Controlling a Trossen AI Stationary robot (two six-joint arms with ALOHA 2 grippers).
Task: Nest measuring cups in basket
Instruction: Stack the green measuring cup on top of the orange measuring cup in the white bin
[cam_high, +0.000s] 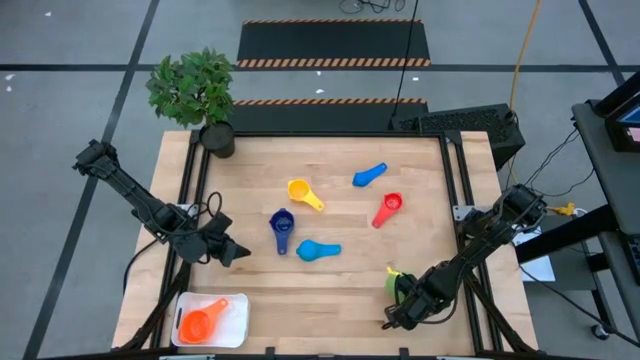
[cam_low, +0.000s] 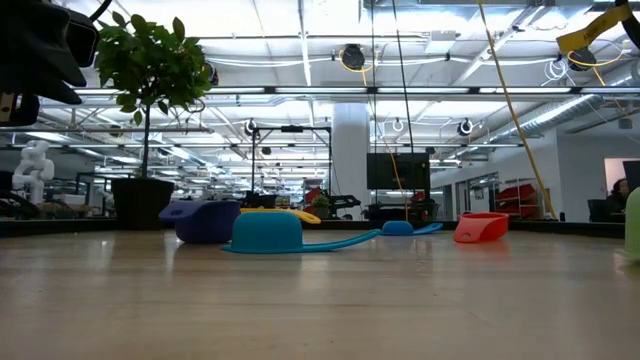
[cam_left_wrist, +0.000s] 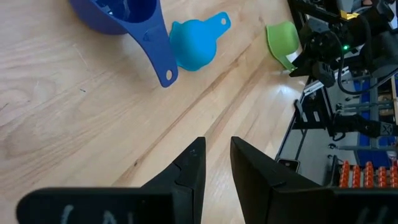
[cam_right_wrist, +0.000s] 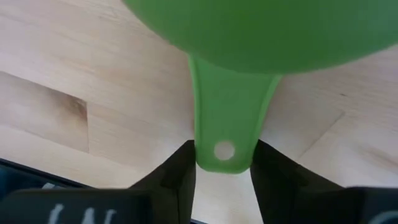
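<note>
Green cup (cam_right_wrist: 249, 31), smooth round bowl w/ flat handle & hole at tip, lies on surface far from basket (cam_high: 236, 322), handle pinched by right hand (cam_right_wrist: 222, 163).

Around the basket (cam_high: 236, 322) at the worktop's (cam_high: 330, 290) near left corner, one measuring cup (cam_high: 199, 323) lies inside, five more lie mid-worktop beyond it, and a plant (cam_high: 193, 85) stands far behind.

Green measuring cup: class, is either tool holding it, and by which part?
The right tool brackets the green measuring cup's handle end; a firm grip cannot be told. The left tool holds nothing.
</note>
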